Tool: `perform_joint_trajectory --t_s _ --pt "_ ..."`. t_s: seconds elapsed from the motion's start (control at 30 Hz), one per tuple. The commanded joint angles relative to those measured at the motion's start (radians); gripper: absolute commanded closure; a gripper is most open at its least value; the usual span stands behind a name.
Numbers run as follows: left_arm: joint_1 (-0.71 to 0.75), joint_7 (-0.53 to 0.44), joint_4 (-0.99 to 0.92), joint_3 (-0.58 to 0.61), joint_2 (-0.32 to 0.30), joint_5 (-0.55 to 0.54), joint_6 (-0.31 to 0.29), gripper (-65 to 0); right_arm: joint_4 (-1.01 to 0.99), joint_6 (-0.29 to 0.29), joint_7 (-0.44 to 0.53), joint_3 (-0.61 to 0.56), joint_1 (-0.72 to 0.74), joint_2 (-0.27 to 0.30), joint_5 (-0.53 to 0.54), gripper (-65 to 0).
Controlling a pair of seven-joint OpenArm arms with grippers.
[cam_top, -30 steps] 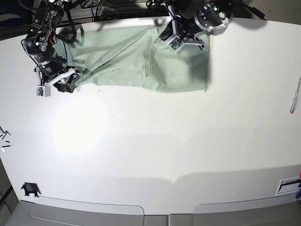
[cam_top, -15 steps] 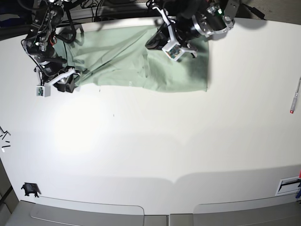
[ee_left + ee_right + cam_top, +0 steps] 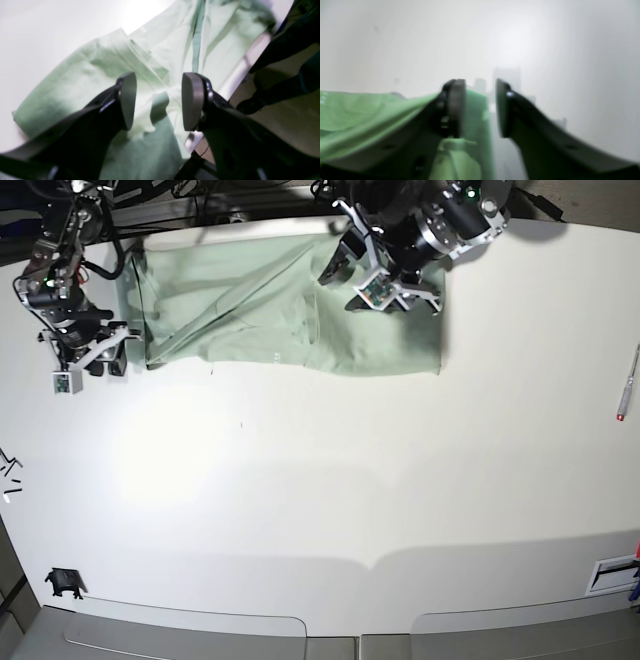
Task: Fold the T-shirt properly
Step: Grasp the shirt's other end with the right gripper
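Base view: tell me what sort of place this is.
Probably a robotics lab bench. A wide white table carries the T-shirt, two black robot arms are mounted at its far edge with loose cables behind them, and a pen lies near the edge.

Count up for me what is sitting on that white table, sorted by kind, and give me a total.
T-shirt, pale mint green: 1
Pen near the right edge: 1
Small black clip-like piece at the front left corner: 1
Small dark bits at the left edge, too small to identify: 1 cluster
Total: 4
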Motion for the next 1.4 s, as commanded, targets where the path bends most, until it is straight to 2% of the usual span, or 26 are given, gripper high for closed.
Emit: perform_joint_trajectory --t_s 0.0,0.1,0.17,0.3,0.43,0.57,0.63,0.97,1.27,1.33,1.37 --pt "0.003 -0.024 0.019 0.001 0.002 -0.009 -0.003 -27.1 -0.006 0.002 0.011 0.006 0.008 0.033 0.034 -29.3" --pt "0.003 -0.024 0.019 0.001 0.002 -0.008 -0.003 -27.1 -0.101 0.026 0.012 0.006 0.008 0.075 0.110 -35.8" --pt "0.003 -0.023 0.019 0.001 0.002 -0.005 -0.003 -27.1 -0.185 0.055 0.007 0.006 0.008 0.100 0.175 -35.8" --pt "0.003 -0.024 0.019 0.001 0.002 -0.006 -0.003 -27.1 -0.359 0.134 -0.062 0.006 0.008 0.138 0.350 -35.8" --pt "0.003 -0.024 0.019 0.001 0.002 -0.006 -0.003 -27.1 -0.496 0.240 -0.150 0.006 0.008 0.164 0.550 -35.8" --pt "0.003 -0.024 0.019 0.001 0.002 -0.006 -0.002 -27.1 -0.535 0.250 -0.312 0.005 0.008 0.151 0.776 -35.8" --pt "0.003 -0.024 0.019 0.001 0.002 -0.006 -0.003 -27.1 -0.535 0.250 -0.356 0.005 0.008 0.139 0.847 -35.8" --pt "0.003 -0.024 0.019 0.001 0.002 -0.006 -0.002 -27.1 -0.535 0.250 -0.380 0.005 0.008 0.124 0.983 -35.8" --pt "0.003 -0.024 0.019 0.001 0.002 -0.006 -0.002 -27.1 -0.535 0.250 -0.385 0.004 0.008 0.086 0.985 -35.5" --pt "0.003 -0.024 0.019 0.001 0.002 -0.006 0.009 -27.1 -0.535 0.250 -0.385 0.004 0.008 0.086 0.985 -33.1" --pt "0.003 -0.024 0.019 0.001 0.002 -0.006 0.018 -27.1 -0.535 0.250 -0.384 0.004 0.009 0.086 0.985 -29.8"
